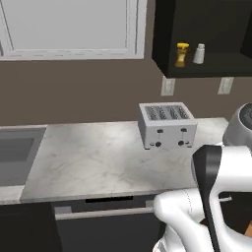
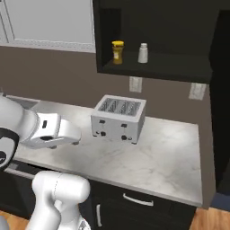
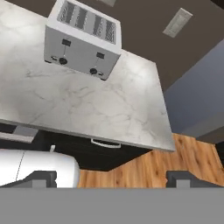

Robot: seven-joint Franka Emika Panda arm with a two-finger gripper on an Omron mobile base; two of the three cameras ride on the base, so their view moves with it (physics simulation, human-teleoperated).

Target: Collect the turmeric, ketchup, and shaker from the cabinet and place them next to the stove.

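Turmeric [image 2: 117, 51]: upright on the cabinet [image 2: 179, 72] shelf, left of the shaker [image 2: 143, 53], apart.
Handling: probably light, rigid, smooth; best pinched on the amber body under the cap.
Shaker: small, likely tippy.
Ketchup: not made out.
Gripper [image 3: 113, 178]: fingertips spread wide, empty, low before the counter [image 2: 166, 161].
Obstacle: toaster [image 2: 118, 118] below the cabinet.

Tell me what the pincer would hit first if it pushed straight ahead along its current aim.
Probably the white marble countertop, in front of the silver four-slot toaster; the open pincer looks down at it, though depth is unclear.
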